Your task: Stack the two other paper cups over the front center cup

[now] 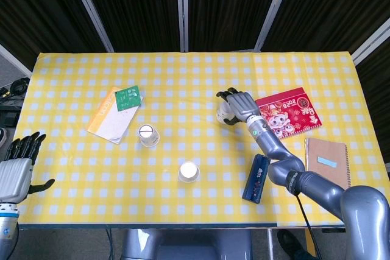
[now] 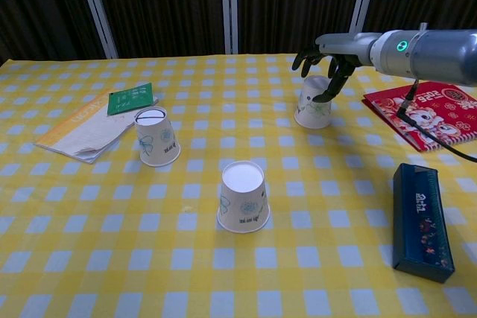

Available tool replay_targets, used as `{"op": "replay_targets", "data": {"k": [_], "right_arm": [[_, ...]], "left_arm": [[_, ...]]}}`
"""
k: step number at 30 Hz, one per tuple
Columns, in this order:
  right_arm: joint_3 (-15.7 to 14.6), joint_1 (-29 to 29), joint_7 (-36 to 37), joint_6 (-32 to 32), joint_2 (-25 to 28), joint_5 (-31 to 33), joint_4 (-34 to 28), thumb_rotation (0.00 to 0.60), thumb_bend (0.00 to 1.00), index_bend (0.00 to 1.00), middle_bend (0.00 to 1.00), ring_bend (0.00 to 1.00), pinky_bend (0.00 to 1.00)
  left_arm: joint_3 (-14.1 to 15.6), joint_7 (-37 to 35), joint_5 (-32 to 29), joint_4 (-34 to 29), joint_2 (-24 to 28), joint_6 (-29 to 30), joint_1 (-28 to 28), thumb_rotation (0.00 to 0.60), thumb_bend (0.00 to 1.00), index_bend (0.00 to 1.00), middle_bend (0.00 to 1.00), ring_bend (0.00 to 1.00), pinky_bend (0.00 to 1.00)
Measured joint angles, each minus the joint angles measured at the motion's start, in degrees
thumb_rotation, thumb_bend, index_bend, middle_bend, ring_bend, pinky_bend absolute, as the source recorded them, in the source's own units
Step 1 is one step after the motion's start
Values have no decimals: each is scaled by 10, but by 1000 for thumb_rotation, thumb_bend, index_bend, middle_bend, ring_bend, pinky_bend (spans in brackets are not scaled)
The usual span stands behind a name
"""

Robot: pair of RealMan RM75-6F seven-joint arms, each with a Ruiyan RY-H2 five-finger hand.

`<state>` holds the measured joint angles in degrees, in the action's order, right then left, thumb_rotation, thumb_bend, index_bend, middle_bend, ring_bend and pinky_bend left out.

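Note:
Three upside-down paper cups stand on the yellow checked table [image 1: 183,71]. The front center cup [image 1: 189,171] [image 2: 243,196] stands alone. A second cup [image 1: 148,135] [image 2: 157,137] is to its back left. The third cup [image 1: 223,114] [image 2: 313,109] is at the back right. My right hand [image 1: 239,105] [image 2: 326,61] arches over the top of this third cup, fingers spread around it and the thumb by its right side; a firm hold does not show. My left hand [image 1: 17,165] hangs open off the table's front left corner, far from every cup.
A red book [image 1: 289,112] [image 2: 421,113] lies right of the third cup, with a brown notebook [image 1: 327,162] nearer the front. A dark blue box [image 1: 256,178] [image 2: 422,219] lies front right. A green card [image 1: 127,97] and an orange-edged booklet [image 1: 109,119] lie at the left.

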<state>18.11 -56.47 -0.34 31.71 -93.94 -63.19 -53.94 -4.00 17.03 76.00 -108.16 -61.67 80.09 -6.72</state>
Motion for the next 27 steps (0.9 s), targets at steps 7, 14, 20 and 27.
{"op": "replay_targets", "data": {"k": [7,14,20,27], "right_arm": [[-6,-5,11,4,-16,-6,32,600,221,300,405,361,317],[-10,-7,26,10,-24,-16,52,600,244,344,489,443,352],[-11,-2,36,31,-13,-32,30,600,249,345,491,442,352],[-12,21,47,79,49,-64,-88,600,252,345,490,442,352]], "left_arm": [[-1,1,-6,1,-1,-3,-3,600,0,0,0,0,0],[0,-3,-10,-1,2,-5,-5,600,0,0,0,0,0],[3,-10,-4,-4,6,-7,-6,600,0,0,0,0,0],[13,-37,21,-9,16,-8,-4,600,0,0,0,0,0]]}}
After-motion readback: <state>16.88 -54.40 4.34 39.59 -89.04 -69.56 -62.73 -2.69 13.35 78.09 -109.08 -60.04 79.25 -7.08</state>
